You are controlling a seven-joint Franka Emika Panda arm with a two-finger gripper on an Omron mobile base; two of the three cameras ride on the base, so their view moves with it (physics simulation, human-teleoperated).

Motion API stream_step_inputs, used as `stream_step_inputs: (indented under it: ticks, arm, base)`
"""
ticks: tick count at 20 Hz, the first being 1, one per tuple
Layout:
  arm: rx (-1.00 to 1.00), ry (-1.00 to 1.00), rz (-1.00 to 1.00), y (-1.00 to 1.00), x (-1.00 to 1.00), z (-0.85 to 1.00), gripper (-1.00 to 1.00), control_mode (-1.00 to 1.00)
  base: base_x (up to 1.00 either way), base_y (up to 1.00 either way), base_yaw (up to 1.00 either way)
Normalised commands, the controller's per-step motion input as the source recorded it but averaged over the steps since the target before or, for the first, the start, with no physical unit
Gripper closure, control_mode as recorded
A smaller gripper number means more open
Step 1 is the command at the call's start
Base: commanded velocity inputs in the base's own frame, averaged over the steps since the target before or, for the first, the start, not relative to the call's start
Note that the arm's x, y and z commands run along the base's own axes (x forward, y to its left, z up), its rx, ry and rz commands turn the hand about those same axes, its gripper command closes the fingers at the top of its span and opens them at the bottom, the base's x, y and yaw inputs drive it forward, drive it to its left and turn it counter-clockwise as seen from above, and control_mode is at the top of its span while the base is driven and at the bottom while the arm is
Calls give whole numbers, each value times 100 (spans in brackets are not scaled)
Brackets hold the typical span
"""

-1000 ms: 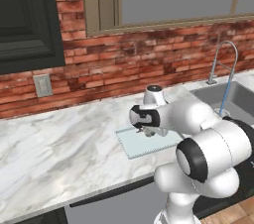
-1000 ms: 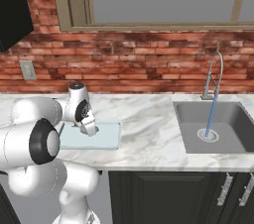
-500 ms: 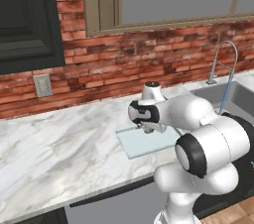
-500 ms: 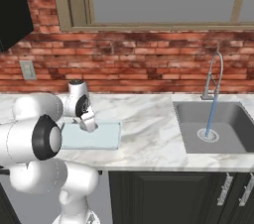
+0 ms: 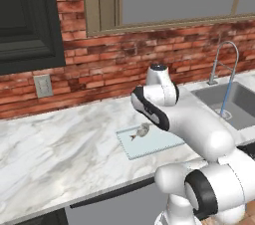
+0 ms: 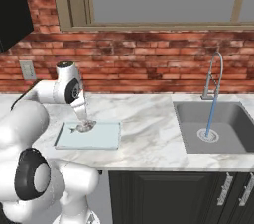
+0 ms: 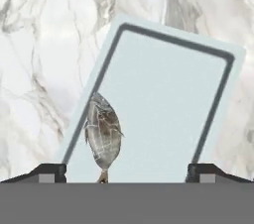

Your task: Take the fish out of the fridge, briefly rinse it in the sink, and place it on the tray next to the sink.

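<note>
Fingers (image 7: 52,171) stand spread wide with nothing between them above the fish (image 7: 103,135), which lies on the tray (image 7: 163,99) near its edge farthest from the sink (image 6: 214,126); small, wet and likely slippery, best pinched across its thick middle.

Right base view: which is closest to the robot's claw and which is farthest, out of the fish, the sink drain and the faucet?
1. The fish, right under the claw, on the tray.
2. and 3. The sink drain and the faucet, both far off at the sink; too close to call.
</note>
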Motion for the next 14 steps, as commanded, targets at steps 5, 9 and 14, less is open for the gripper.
stream_step_inputs:
  ticks: [5,9,14]
  arm:
    - [1,-10,-13,-59,-96,84,-100,-100]
    - [-2,-23,0,-68,-100,29,-100,-100]
    - [-11,-18,9,-66,-100,-27,-100,-100]
  base:
    - [0,0,0]
    - [0,0,0]
    - [0,0,0]
